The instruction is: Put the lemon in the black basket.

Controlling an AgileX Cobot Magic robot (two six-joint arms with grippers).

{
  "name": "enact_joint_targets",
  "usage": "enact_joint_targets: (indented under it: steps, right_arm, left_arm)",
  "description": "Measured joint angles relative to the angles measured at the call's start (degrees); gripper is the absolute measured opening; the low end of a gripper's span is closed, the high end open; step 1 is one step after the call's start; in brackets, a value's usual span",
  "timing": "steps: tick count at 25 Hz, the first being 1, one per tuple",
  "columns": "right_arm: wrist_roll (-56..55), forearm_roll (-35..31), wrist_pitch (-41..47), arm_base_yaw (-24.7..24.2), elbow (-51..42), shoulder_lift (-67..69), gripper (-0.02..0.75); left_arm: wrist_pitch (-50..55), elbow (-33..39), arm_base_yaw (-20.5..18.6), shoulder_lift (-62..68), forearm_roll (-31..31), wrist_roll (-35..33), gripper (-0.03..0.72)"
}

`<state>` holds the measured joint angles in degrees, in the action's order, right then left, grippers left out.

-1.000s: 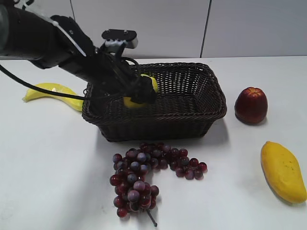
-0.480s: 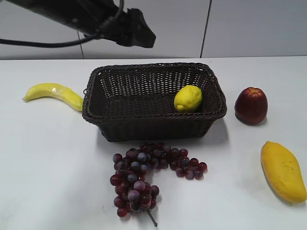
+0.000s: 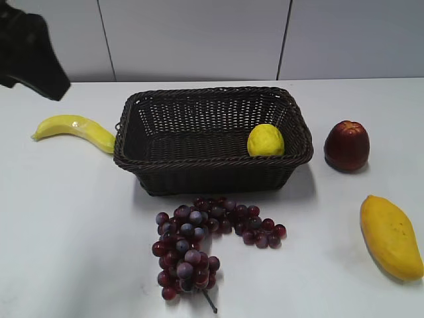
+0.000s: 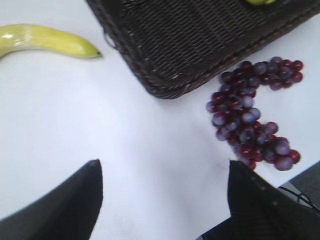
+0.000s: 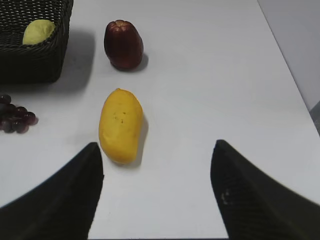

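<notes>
The left gripper (image 4: pixel 162 200) hangs above bare white table (image 4: pixel 125 135) with its two dark fingers spread wide and nothing between them. Beyond it lie a bunch of dark red-purple grapes (image 4: pixel 255 117) and a long curved yellow banana (image 4: pixel 47 40), either side of the large dark woven wicker basket (image 4: pixel 200 45). The right gripper (image 5: pixel 157 190) is likewise spread and empty, above the table just beside an elongated orange-yellow mango (image 5: pixel 120 125); a dark red, apple-like fruit (image 5: pixel 123 44) stands farther off. The pale yellow dimpled lemon (image 3: pixel 265 140) rests inside the basket, in its right end against the front wall.
</notes>
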<state>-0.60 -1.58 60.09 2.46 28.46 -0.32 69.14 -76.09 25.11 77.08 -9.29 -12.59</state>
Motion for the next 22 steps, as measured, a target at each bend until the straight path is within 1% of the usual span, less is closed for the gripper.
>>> enact_joint_targets:
  steps: [2, 5, 8, 10, 12, 15, 17, 18, 20, 22]
  right_arm:
    - [0.0, 0.0, 0.0, 0.0, 0.0, 0.0, 0.552]
    - [0.0, 0.0, 0.0, 0.0, 0.0, 0.0, 0.552]
    - [0.0, 0.0, 0.0, 0.0, 0.0, 0.0, 0.552]
    - [0.0, 0.0, 0.0, 0.0, 0.0, 0.0, 0.552]
    - [0.0, 0.0, 0.0, 0.0, 0.0, 0.0, 0.552]
    - [0.0, 0.0, 0.0, 0.0, 0.0, 0.0, 0.552]
    - [0.0, 0.0, 0.0, 0.0, 0.0, 0.0, 0.552]
    - [0.0, 0.0, 0.0, 0.0, 0.0, 0.0, 0.552]
    - [0.0, 0.0, 0.0, 0.0, 0.0, 0.0, 0.552]
    - [0.0, 0.0, 0.0, 0.0, 0.0, 0.0, 0.552]
  left_arm:
    - [0.3, 1.9, 0.0, -2.8, 3.0, 2.2, 0.587]
    - [0.4, 6.2, 0.0, -7.8, 5.1, 4.5, 0.587]
    - [0.6, 13.2, 0.0, -13.2, 7.3, 4.9, 0.587]
    - [0.6, 18.4, -0.7, -17.2, 9.3, 5.4, 0.587]
    - [0.7, 23.8, -2.4, -21.2, 10.4, 5.5, 0.587]
    - [0.7, 32.4, -7.3, -27.9, 11.0, 5.6, 0.587]
    - [0.7, 37.1, -11.1, -32.2, 11.1, 5.7, 0.587]
    - [0.9, 38.9, -12.3, -34.7, 10.8, 5.8, 0.587]
    - [0.9, 42.4, -13.8, -39.1, 8.5, 5.9, 0.587]
    - [1.0, 44.5, -14.1, -44.2, 6.0, 5.9, 0.587]
